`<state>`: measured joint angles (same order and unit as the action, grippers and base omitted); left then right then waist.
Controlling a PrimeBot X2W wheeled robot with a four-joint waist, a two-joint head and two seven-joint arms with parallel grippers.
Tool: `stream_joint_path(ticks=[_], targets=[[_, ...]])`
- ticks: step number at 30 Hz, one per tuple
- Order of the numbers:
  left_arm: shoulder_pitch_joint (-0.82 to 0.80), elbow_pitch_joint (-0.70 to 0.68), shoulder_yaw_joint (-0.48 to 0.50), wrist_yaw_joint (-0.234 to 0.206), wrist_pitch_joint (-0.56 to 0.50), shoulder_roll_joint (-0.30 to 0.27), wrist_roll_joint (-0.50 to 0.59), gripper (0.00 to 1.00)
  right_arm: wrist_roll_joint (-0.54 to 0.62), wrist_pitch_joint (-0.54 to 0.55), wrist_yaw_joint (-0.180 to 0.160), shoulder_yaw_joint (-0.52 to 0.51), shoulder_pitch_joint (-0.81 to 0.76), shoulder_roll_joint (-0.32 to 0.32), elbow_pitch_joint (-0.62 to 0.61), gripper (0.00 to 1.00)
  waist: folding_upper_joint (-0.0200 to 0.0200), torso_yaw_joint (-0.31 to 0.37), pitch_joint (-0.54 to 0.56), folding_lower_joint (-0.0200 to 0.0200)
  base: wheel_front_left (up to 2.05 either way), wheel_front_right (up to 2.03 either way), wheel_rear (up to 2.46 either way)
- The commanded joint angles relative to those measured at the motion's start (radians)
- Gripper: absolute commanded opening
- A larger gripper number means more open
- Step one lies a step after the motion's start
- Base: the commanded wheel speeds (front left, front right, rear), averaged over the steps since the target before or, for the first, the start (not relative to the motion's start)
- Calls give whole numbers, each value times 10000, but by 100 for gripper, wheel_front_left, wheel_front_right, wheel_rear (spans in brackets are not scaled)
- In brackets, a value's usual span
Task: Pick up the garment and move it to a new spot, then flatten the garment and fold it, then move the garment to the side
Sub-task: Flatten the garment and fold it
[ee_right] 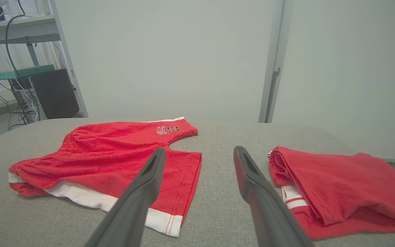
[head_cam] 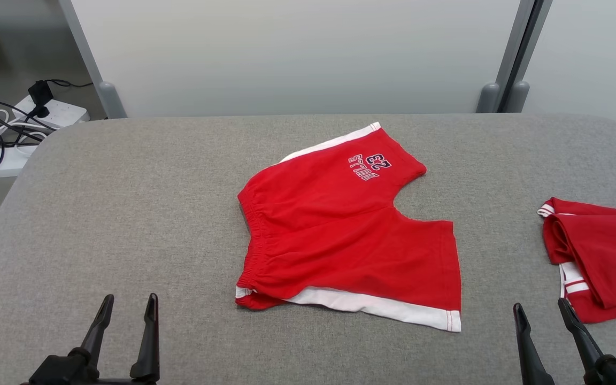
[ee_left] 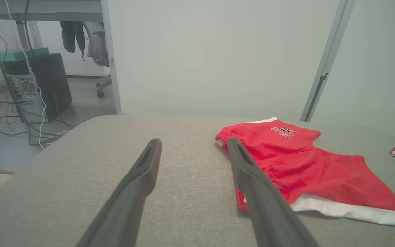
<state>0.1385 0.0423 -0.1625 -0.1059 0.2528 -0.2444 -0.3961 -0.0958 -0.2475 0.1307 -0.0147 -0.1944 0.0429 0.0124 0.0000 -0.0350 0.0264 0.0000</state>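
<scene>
The red shorts [head_cam: 345, 235] lie spread near the middle of the grey table [head_cam: 126, 214]. The waistband [head_cam: 252, 235] faces the robot's left and the 2 legs point right, the far leg carrying a printed 23. They look mostly flat, though the near corner of the waistband is bunched and curled under by the white stripe [head_cam: 377, 305].

Both claws sit at the near edge, apart from the cloth. The left claw [head_cam: 130, 297] has its 2 fingers spread and holds nothing. The right claw [head_cam: 539, 303] is likewise parted and empty.

Likely risks from here:

- A pinch at the waistband may catch only the top layer. The shorts would then gape open and land creased rather than flat.
- The elastic gathers the fabric, so a grip there could slip, or could pull 1 side further than the other and skew the fold.
- The curled corner, if left alone, would be pressed into the fold.
- Fingers driven too low could dig into the soft table cover and drag it.
- A second red garment [head_cam: 602, 256] lies folded at the right, just beyond the right claw. Sliding the shorts that way could push into it or overlap it, and the matching colour makes a wrong grab plausible.
</scene>
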Motion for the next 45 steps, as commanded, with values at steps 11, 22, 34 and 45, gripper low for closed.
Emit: stream_joint_path(ticks=[11, 22, 34, 45], targets=[[-880, 3, 332, 360, 89, -170, 288, 100, -5, -141, 0, 317, 359, 104, -163, 100, 0, -52, -141, 0, 0, 0, 0], [-2495, 1020, -1154, 1567, -812, -92, 454, 100, -286, 638, 0, 1250, 1361, 770, 356, 100, 0, 180, -1285, 0, 0, 0, 0], [-3598, 2735, -1791, 2138, -766, 56, 97, 100, -773, 690, 0, 2185, 2249, 1315, 1687, 100, 0, 324, -2579, 0, 0, 0, 0], [-4464, 3747, -2204, 2296, -647, 20, -194, 100, -1105, 814, 0, 2983, 3134, 1361, 2955, 100, 0, 300, -3117, 0, 0, 0, 0]])
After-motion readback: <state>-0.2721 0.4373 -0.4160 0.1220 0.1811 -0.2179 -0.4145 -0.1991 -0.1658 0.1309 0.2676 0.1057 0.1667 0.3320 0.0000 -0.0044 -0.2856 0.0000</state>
